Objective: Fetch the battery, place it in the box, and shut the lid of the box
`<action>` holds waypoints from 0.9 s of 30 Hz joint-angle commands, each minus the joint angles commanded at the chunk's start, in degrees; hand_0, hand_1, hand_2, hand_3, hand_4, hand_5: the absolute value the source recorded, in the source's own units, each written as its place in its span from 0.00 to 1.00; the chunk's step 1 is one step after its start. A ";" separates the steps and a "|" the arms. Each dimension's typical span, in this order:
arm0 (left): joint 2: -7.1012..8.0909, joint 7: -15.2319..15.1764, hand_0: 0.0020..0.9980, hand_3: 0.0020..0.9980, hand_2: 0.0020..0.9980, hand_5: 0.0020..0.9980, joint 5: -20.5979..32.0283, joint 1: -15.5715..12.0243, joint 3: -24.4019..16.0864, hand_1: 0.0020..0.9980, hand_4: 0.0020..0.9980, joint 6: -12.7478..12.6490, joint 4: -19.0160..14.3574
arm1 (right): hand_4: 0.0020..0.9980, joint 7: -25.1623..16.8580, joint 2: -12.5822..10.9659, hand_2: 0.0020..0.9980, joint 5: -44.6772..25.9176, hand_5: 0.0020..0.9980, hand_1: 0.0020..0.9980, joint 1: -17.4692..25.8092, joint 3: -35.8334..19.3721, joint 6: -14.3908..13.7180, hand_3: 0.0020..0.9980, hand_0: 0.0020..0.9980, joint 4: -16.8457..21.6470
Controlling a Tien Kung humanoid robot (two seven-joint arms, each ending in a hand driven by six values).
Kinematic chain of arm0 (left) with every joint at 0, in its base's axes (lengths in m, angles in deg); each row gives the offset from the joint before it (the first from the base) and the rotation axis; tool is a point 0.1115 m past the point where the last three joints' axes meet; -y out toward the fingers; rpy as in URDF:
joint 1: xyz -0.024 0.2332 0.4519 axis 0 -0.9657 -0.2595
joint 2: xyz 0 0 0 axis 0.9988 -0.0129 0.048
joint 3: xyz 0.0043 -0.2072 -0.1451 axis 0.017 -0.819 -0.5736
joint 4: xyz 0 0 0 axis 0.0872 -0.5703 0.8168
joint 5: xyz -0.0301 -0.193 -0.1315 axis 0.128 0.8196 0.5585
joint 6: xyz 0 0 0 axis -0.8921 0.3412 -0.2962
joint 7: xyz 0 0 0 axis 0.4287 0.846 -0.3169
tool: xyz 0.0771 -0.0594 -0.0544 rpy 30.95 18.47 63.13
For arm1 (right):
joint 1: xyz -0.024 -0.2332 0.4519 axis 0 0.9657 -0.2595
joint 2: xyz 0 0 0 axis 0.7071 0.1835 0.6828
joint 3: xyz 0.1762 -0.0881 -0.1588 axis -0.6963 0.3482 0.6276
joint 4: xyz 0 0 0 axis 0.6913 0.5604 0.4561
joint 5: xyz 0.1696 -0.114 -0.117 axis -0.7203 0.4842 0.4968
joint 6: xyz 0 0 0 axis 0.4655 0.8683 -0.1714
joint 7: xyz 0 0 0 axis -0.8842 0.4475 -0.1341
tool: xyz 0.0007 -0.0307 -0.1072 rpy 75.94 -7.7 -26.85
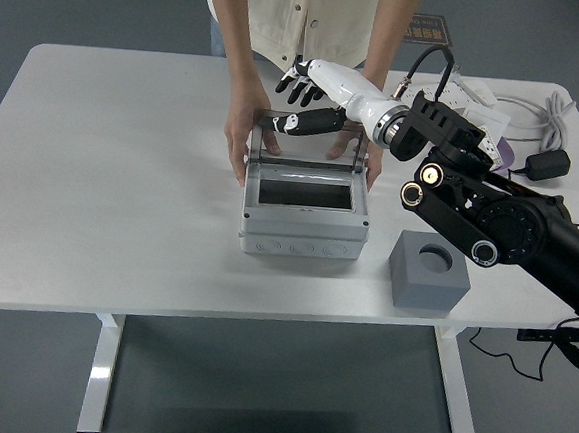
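The white table (122, 183) carries a grey box (302, 221), a grey block (425, 275) (holed top) and a power strip (480, 93).

The right arm (490, 217) reaches in from the right, up and across. Its white right hand (307, 93) is held up high with fingers (298, 89) spread and empty. The person's two hands (238, 150) are held low and apart.
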 joint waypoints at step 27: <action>0.33 -0.09 0.65 0.59 0.61 0.27 0.05 0.53 0.15 0.72 0.54 0.05 0.00 | 0.94 1.76 -2.91 0.60 -1.16 0.57 0.54 1.23 5.48 1.25 0.65 0.63 0.77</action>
